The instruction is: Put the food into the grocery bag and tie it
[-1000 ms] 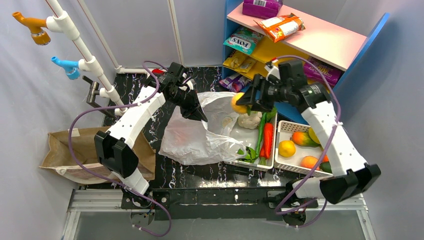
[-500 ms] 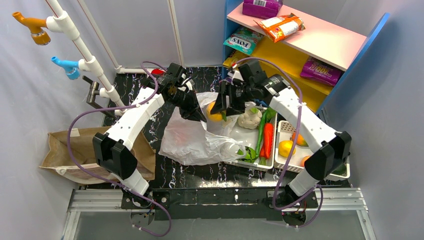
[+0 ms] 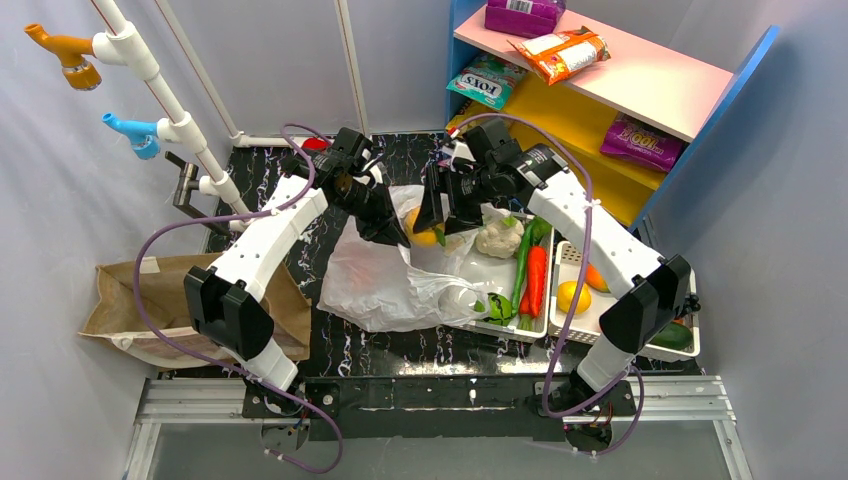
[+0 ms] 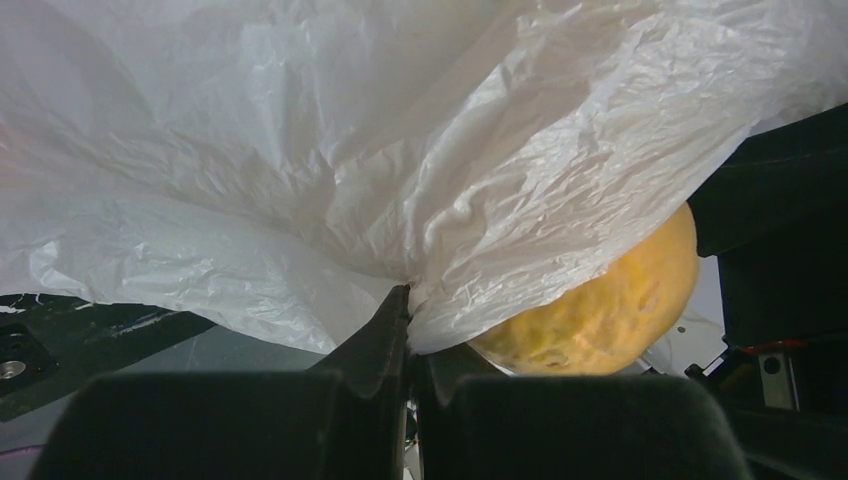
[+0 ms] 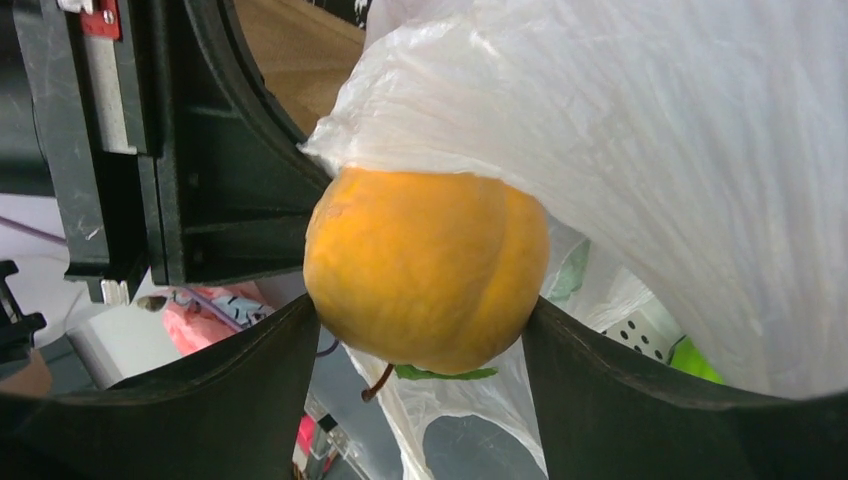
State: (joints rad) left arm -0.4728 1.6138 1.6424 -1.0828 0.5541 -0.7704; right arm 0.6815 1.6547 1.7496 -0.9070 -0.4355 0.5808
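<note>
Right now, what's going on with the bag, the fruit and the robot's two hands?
grocery bag: edge pinched and lifted, mouth open.
left gripper: shut on the grocery bag.
orange fruit: held at the bag's mouth, not yet dropped.
right gripper: fingers on both sides of the orange fruit.
carrot: lying down, untouched.
brown paper bag: open.

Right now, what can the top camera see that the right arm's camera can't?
Only the top camera shows the shelf, the carrot and the cauliflower. Only the right arm's camera shows the little stem under the orange fruit, with the right fingers touching it on each side. Both show that fruit at the mouth of the white bag.
</note>
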